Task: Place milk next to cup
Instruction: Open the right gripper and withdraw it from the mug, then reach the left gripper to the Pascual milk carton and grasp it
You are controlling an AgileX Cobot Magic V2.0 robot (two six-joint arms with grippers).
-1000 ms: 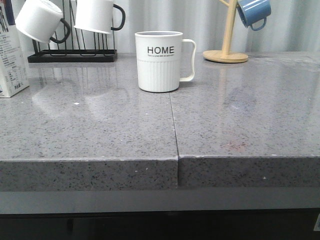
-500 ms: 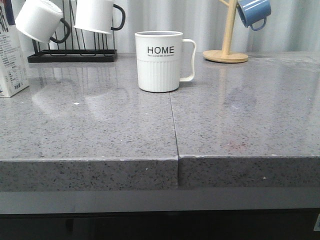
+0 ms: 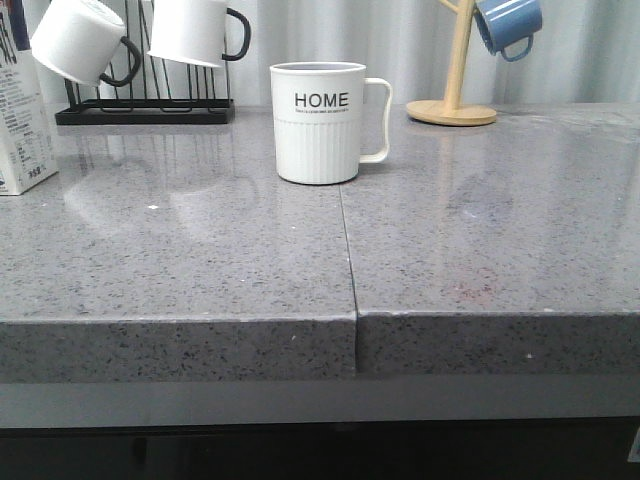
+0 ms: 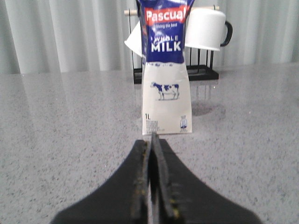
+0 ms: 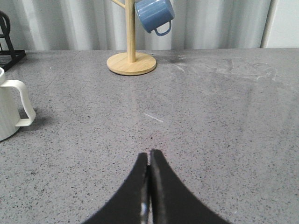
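Note:
The milk carton, white and dark blue, stands upright at the far left edge of the grey counter, partly cut off. In the left wrist view the milk carton stands straight ahead of my left gripper, which is shut and empty, a short way from it. The white ribbed "HOME" cup stands mid-counter, handle to the right. In the right wrist view the cup's handle shows at the edge, and my right gripper is shut and empty over bare counter. Neither gripper shows in the front view.
A black rack with two white black-handled mugs stands at the back left, behind the milk. A wooden mug tree with a blue mug stands at the back right. A seam runs down the counter.

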